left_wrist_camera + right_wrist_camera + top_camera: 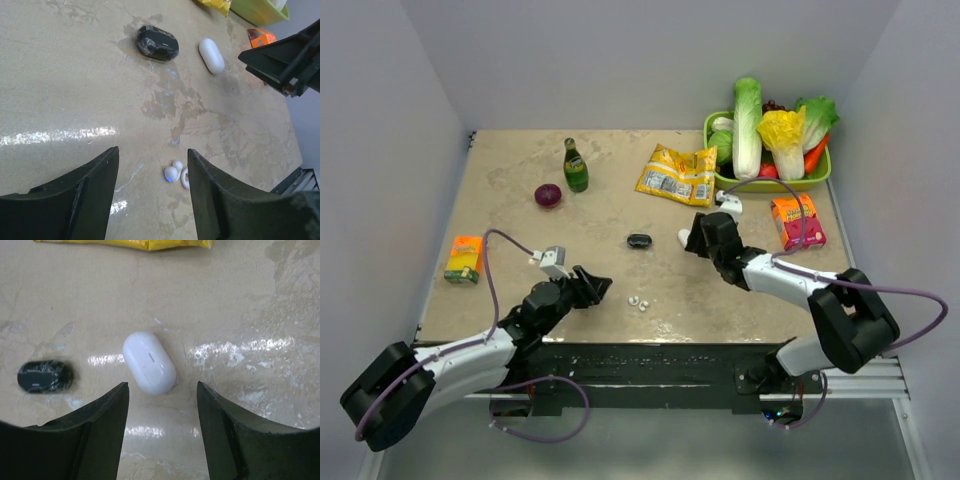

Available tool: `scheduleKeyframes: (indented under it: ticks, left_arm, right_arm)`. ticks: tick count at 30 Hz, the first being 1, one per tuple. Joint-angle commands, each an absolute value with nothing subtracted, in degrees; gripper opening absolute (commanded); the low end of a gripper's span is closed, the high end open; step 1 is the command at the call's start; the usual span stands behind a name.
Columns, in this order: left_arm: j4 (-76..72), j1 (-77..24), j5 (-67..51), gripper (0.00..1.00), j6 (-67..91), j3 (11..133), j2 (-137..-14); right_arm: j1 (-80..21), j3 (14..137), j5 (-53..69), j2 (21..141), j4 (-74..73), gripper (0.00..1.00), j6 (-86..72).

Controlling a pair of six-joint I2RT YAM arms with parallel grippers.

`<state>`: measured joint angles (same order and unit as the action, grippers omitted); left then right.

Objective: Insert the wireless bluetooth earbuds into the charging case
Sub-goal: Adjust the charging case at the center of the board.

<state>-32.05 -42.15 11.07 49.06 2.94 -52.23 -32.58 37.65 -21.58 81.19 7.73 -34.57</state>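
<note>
**Desk:** Where are the earbuds?

**Me:** The two earbuds (175, 173) lie close together on the table (60, 90), near its front edge, and one shows a blue spot. My left pincer (152, 155) hovers short of them, to their left, released and empty. They sit beyond and below its fingertips, nearer the finger (220, 200) on the right of the wrist view. I'd want to centre on one before clenching. They're glossy and far smaller than the fingers, so an off-centre squeeze could flick one away.

**Desk:** And the charging case?

**Me:** The charging case (149, 362) lies flat and looks closed. It is well apart from the earbuds, further back and to the right. My right pincer (161, 387) is lined up on it with jaws apart, holding nothing. The case is just ahead of the gap, not inside it. I read it as each arm working its own side: the right steadies the case and the left fetches the buds.

**Desk:** Anything in the way?

**Me:** A small black oval thing (45, 377) lies near the case, clear of both pincers. The yellow packet (677, 175) and the green basket (790, 186) of vegetables sit further back. Nothing is inserted yet, and I judge the case needs opening first.
</note>
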Motion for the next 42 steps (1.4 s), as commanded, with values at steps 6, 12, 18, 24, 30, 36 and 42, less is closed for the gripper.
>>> scheduleKeyframes:
  ticks: [6, 12, 18, 24, 30, 36, 42]
  left_arm:
    - [-32.6, -42.5, 12.8, 0.64, 49.1, 0.7, -49.8]
    - [-35.6, -42.5, 10.6, 0.68, 45.2, 3.2, -51.1]
    - [-32.4, -43.2, 9.4, 0.68, 41.5, 13.5, -60.6]
    - [-32.9, -43.9, 9.9, 0.68, 43.6, 10.7, -56.9]
    - [-30.2, -43.9, 10.5, 0.68, 43.1, 9.6, -53.9]
    - [-30.4, -43.9, 10.4, 0.68, 42.5, 8.8, -53.1]
    - [-31.0, -43.9, 10.0, 0.68, 42.4, 8.1, -53.3]
  right_arm:
    - [-29.4, 48.3, -21.9, 90.3, 11.1, 0.51, -33.5]
    - [-29.4, 42.1, -22.5, 81.6, 14.0, 0.50, -34.3]
    - [-27.4, 46.0, -21.0, 88.3, 11.9, 0.42, -31.3]
    - [-26.3, 49.9, -20.0, 95.8, 12.7, 0.19, -29.7]
    - [-25.4, 53.9, -18.2, 101.1, 12.1, 0.13, -28.3]
    - [-25.3, 57.3, -15.1, 105.8, 11.1, 0.12, -25.8]
    - [-25.3, 57.9, -10.1, 108.0, 10.8, 0.12, -24.1]
